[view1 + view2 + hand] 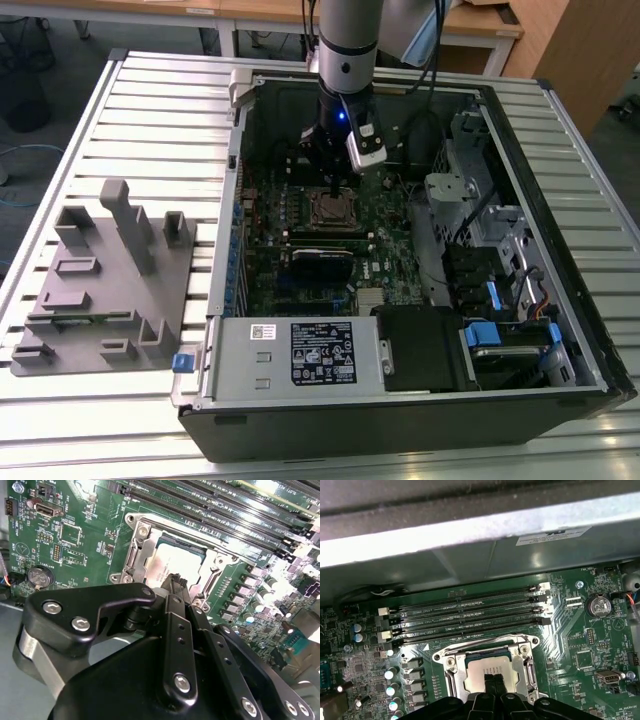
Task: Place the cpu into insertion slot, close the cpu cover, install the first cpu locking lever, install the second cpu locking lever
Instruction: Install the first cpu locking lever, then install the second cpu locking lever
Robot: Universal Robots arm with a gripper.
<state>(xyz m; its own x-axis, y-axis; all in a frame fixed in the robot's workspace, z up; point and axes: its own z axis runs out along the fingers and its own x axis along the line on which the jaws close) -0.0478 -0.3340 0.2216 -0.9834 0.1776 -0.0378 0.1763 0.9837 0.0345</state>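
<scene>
The cpu [490,669] lies flat in the insertion slot [451,664] on the green board [580,645], its dull silver top showing through the window of the cpu cover [520,660], which looks folded down over it. The pincer [494,681] stands straight above, fingertips pressed together and empty, tips at the chip's face (probably to press or check seating). Memory slots [470,615] run just beside the slot.

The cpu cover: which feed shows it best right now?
The first wrist view: the cpu cover lies flat around the cpu, most of its frame in sight above the gripper. The second wrist view shows it at a slant, its near side behind the gripper. The exterior view shows it small, under the arm.
</scene>
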